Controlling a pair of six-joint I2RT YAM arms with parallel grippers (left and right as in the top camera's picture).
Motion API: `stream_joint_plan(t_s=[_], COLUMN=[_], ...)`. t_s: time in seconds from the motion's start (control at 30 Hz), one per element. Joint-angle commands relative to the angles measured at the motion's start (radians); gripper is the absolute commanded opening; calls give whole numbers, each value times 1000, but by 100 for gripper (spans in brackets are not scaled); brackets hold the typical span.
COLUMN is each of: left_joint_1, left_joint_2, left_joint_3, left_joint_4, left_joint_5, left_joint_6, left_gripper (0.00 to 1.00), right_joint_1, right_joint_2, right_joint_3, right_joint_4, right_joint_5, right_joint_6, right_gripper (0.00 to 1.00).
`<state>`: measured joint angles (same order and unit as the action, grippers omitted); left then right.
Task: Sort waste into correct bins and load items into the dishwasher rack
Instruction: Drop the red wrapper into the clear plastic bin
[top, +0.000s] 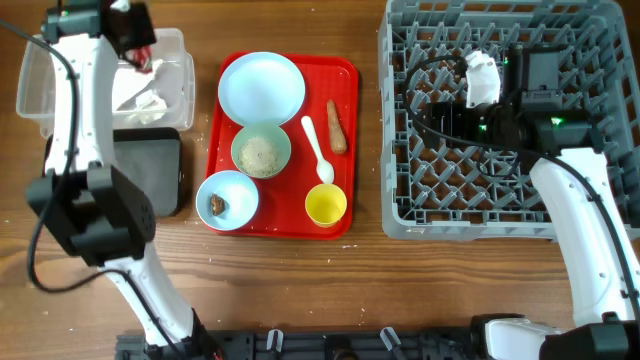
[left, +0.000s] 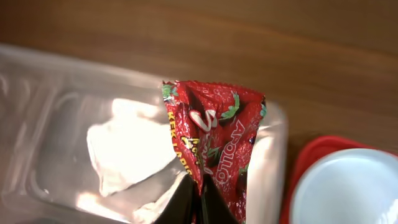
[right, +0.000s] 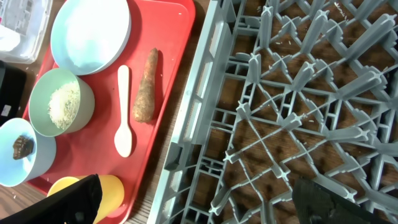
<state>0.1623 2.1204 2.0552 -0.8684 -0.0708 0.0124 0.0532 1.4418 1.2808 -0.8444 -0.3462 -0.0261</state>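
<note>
My left gripper (top: 140, 55) is shut on the red-and-white snack wrapper (left: 214, 143) and holds it above the clear tub (top: 40, 90). Crumpled white paper (left: 124, 149) lies in the tub. The black tray (top: 150, 170) sits just in front of the tub. My right gripper (right: 202, 205) is open and empty over the left part of the grey dishwasher rack (top: 570, 215). On the red serving tray (top: 345, 80) are the pale blue plate (top: 261, 87), the green bowl of rice (top: 261, 152), the light blue bowl with a brown lump (top: 227, 198), the yellow cup (top: 326, 205), the white spoon (top: 317, 150) and the carrot stick (top: 336, 126).
The rack's upright pegs (right: 292, 74) stand under and around my right gripper. The left arm's links (top: 95, 210) overlap the black tray's near side. A strip of bare wood (top: 368, 130) separates the red tray from the rack.
</note>
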Motion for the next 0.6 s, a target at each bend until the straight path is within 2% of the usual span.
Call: stream_joint_plan(t_s=[0.0,0.07,0.1,0.17,0.2,0.3,0.4,0.47,0.57], left_joint_1=[32,35,35,33,30,14,-23,-60,-121], left_joint_2=[84,89,86,61,43,-46,-177,-243,-275], left_joint_3=[-23,-23,-21,-4,6,28,29,28,28], left_joint_4=[-6,3,12,5,-13,-99,-268,-391,-521], left_joint_5=[9,9,10,14,14,23,160,226,267], left_joint_6=[-24,-20,-21,-21,-21,-20,-20,-20,-21], left_gripper=[10,46,73,97,100,100,99,89,85], right_joint_1=[-1,-2,-2,-1,-1,-1,-1,-1,-1], right_joint_2=[-6,-6,-6,-6,-6,-6,-6,-6,-6], right_joint_3=[15,15,15,15,15,15,15,15,15], right_joint_4=[6,8,11,19,21,25,24,24,20], right_joint_5=[12,12,12,12,12,12,11,12,12], right_joint_6=[11,10,8,8,8,8,8,8,6], right_gripper=[100,100,100,100,100,100,100,100,100])
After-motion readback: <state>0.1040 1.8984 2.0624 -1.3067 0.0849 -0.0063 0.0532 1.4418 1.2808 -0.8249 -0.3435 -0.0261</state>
